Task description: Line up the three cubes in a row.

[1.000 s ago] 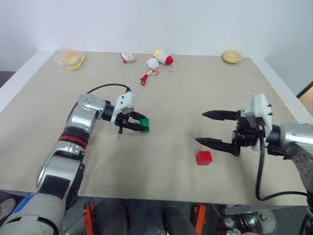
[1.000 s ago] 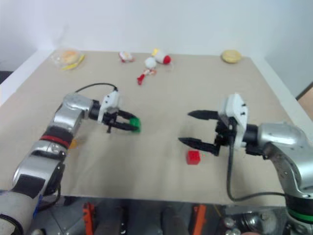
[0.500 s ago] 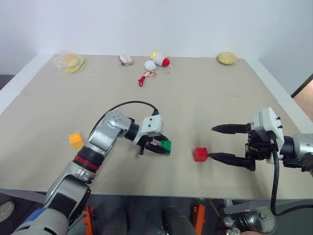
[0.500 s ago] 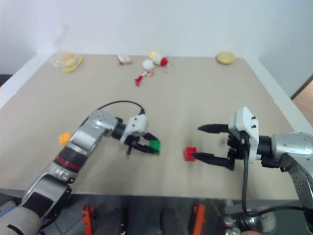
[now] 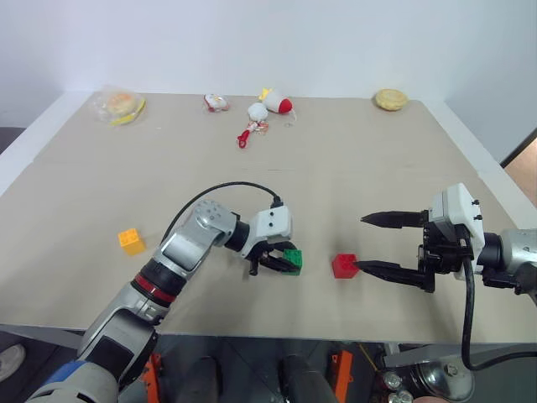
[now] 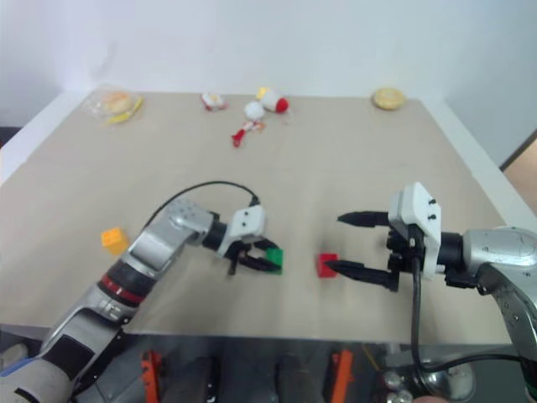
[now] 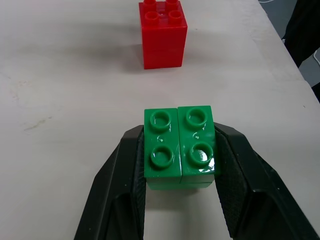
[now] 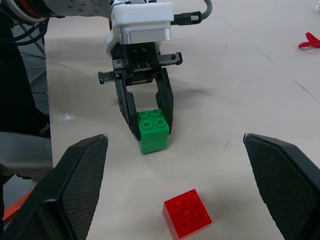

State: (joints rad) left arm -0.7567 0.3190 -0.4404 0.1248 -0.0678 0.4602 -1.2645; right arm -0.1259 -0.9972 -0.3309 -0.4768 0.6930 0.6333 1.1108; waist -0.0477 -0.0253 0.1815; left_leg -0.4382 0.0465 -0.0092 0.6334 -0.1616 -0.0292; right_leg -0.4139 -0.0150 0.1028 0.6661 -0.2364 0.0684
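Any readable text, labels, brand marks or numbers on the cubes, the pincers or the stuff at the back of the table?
None readable.
Green cube, held in the left pincer: plain studs, no lettering made out.
Red cube: the same.
Orange-yellow cube: too small to tell.
Right pincer and its white housing: no marking seen.
Toys at the table's far edge: too small to read.

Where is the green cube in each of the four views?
Left eye: green cube near the front edge, between the left gripper's fingers.
Right eye: same spot, left of the red cube.
Left wrist: centre, clamped.
Right wrist: centre, beyond the red cube.
Shared landmark: the red cube.
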